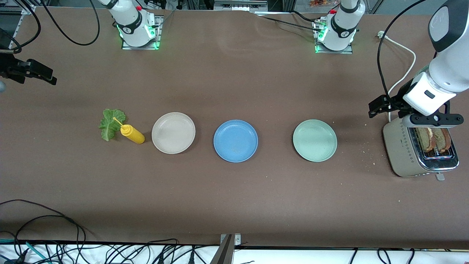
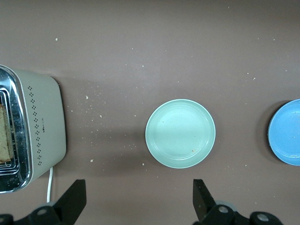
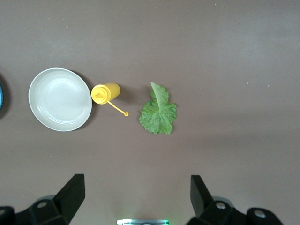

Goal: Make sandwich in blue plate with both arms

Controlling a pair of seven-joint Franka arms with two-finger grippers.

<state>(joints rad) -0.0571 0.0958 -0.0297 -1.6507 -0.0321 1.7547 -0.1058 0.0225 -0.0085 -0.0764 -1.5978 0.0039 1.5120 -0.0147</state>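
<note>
- Front view: we see three plates in a row mid-table, the blue plate (image 1: 235,140) bare in the centre, between the beige plate (image 1: 173,132) and the pale green plate (image 1: 314,140).
- The lettuce leaf (image 1: 111,123) lies toward the right arm's end of the table, a yellow squeeze bottle (image 1: 132,134) close beside it; both bread slices (image 1: 435,139) stand in the toaster (image 1: 417,150) at the left arm's edge.
- The left gripper (image 1: 381,106) hangs over the table just beside the toaster; the right gripper (image 1: 36,73) waits over its own edge.
- Left wrist view: the left gripper (image 2: 136,199) shows its fingers spread wide, holding nothing, with the green plate (image 2: 180,133) between them, the toaster (image 2: 33,129) on one side and a sliver of blue plate (image 2: 286,132) on the other.
- Here too we catch the crumbs scattered round the toaster.
- Right wrist view: the right gripper (image 3: 136,194) is equally wide and bare, high over the leaf (image 3: 158,111), the bottle (image 3: 105,92) and the beige plate (image 3: 60,99).
- This view shows what the front hides: the leaf's whole outline, clear of the bottle's nozzle.
- Nothing is built yet, we reckon. The left gripper should lift the nearer slice straight up by its top crust; the right should pinch the leaf's edge away from the bottle.
</note>
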